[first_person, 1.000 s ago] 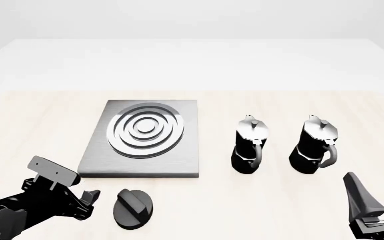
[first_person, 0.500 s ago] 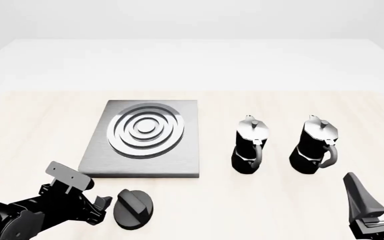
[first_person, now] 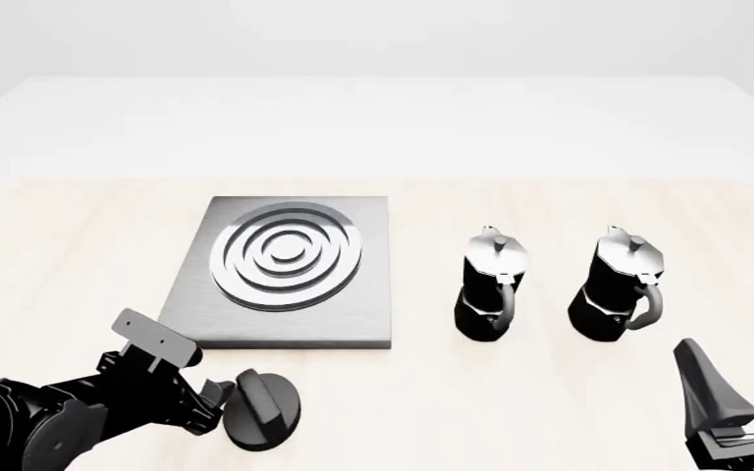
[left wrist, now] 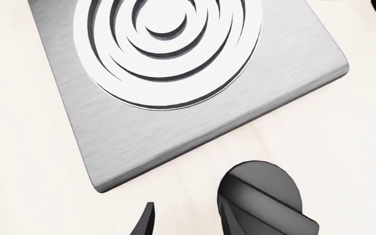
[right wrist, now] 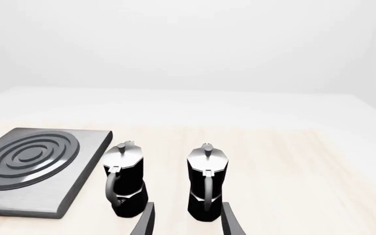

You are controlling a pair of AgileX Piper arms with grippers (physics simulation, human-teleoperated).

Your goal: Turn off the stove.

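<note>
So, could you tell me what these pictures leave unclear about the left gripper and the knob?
- Left gripper: front view, its own arm hides the fingertips; contact with the knob unclear.
- Left wrist view: frame edge cuts off the knob; two fingers show.
- Knob setting: no markings visible.

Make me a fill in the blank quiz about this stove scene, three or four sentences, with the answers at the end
1. The number of moka pots standing to the right of the stove is ____.
2. The arm whose gripper is right beside the black knob is the ____ one.
3. The burner rings are silver and shaped like ____.
4. The right gripper, near the front view's corner, has its fingers ____.

Missing words: two; left; circles; open
</note>
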